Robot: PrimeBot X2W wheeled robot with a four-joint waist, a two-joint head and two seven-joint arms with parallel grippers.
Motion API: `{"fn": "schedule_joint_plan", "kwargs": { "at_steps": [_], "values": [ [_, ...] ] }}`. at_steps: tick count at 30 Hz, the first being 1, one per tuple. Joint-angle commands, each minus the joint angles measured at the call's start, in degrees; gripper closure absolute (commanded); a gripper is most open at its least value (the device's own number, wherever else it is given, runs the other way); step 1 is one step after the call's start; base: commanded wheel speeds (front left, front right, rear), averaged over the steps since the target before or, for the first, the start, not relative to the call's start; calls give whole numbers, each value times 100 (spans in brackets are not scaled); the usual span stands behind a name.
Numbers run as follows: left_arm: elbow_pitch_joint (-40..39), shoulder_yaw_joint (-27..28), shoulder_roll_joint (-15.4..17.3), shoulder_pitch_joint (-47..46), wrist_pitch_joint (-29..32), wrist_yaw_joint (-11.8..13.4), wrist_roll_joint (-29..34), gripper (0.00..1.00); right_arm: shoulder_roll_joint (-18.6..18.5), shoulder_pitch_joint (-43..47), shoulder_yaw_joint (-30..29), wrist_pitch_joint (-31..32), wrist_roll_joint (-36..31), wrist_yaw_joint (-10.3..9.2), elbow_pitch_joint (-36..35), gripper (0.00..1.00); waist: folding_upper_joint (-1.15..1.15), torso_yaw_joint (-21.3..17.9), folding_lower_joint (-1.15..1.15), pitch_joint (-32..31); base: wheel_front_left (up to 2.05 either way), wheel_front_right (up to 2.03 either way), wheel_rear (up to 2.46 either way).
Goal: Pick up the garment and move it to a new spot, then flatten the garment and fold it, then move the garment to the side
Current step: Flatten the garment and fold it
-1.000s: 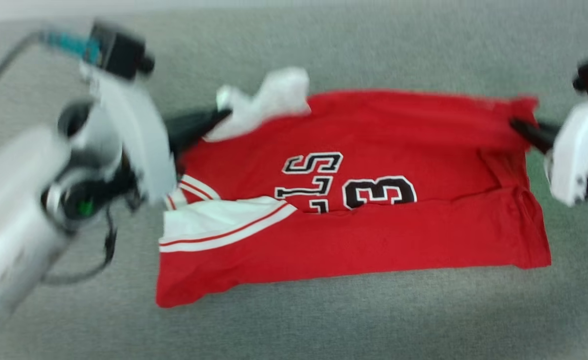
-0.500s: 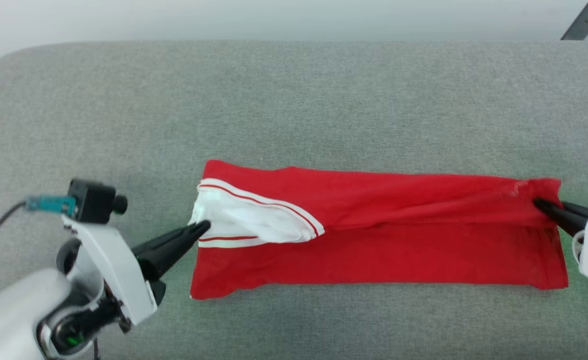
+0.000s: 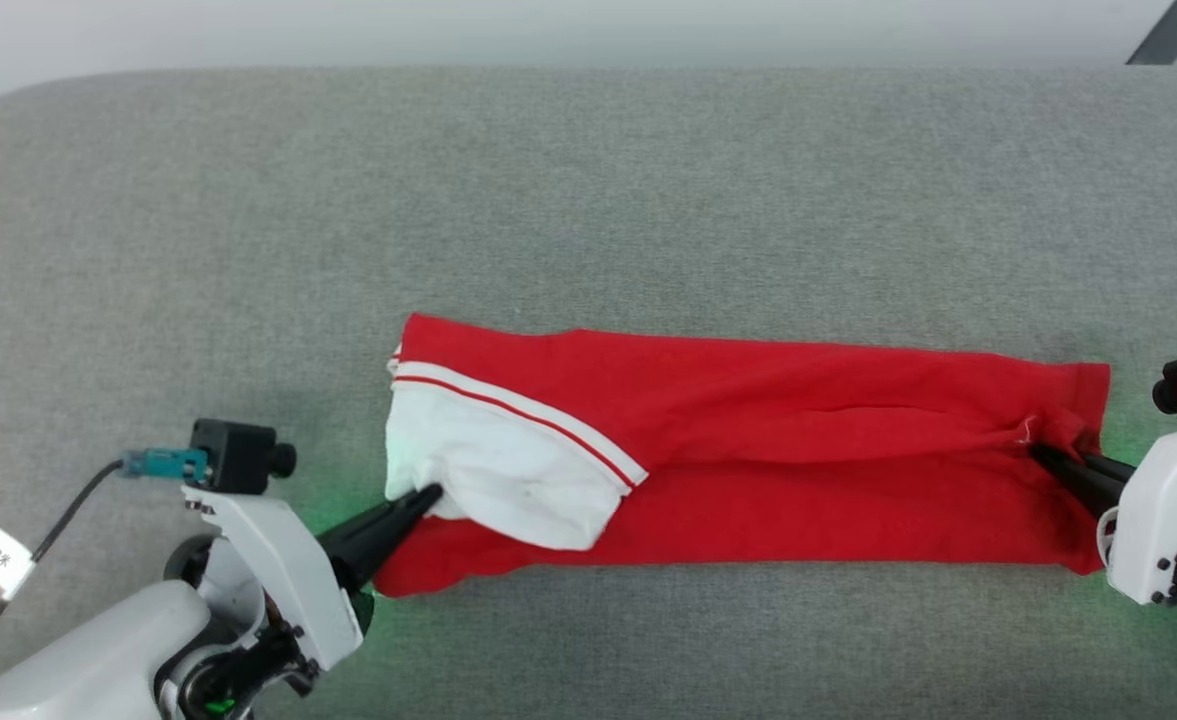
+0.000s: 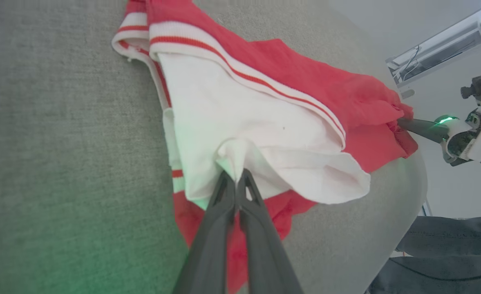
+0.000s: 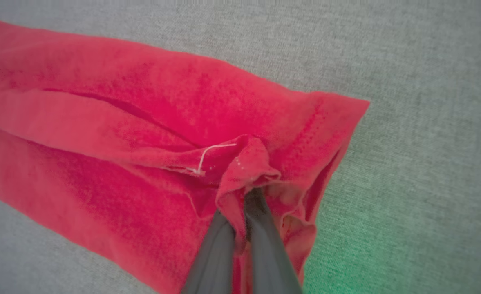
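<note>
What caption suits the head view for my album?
Folded red jersey with white sleeve, pinched at opposite ends by left gripper and right gripper, on grey fabric surface.

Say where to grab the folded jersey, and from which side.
The garment lies as a long left-right strip, so grip its two short ends, low from outside. The left gripper is shut on the white sleeve, the right gripper on the bunched red end.
</note>
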Motion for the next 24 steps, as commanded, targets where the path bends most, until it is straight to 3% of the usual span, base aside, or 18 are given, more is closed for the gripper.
{"fn": "schedule_joint_plan", "kwargs": {
  "at_steps": [1,3,9,15,21,24],
  "values": [
    [37,20,-34,-22,-88,3,49,60,56,-8,-23,-32,27,-9,12,68,0,-34,0,-1,0,0,0],
    [104,83,-104,20,-299,3,24,0,107,-12,-87,-90,100,-9,-12,0,0,-61,0,-54,0,0,0],
    [137,210,-252,290,-1018,3,225,0,72,214,-324,-137,370,-9,-80,0,0,7,0,-331,0,0,0],
    [409,527,-649,809,-1257,103,665,0,-135,679,-686,-148,726,-9,9,0,0,344,0,-647,0,0,0],
    [542,1867,-1376,1597,-1267,382,1578,0,-230,1097,-1168,-22,1122,-9,287,0,0,701,0,-696,0,0,0],
    [490,2532,-1732,1971,-1268,390,2157,0,-240,1213,-1347,157,1226,-9,477,0,0,836,0,-681,0,0,0]
  ]
}}
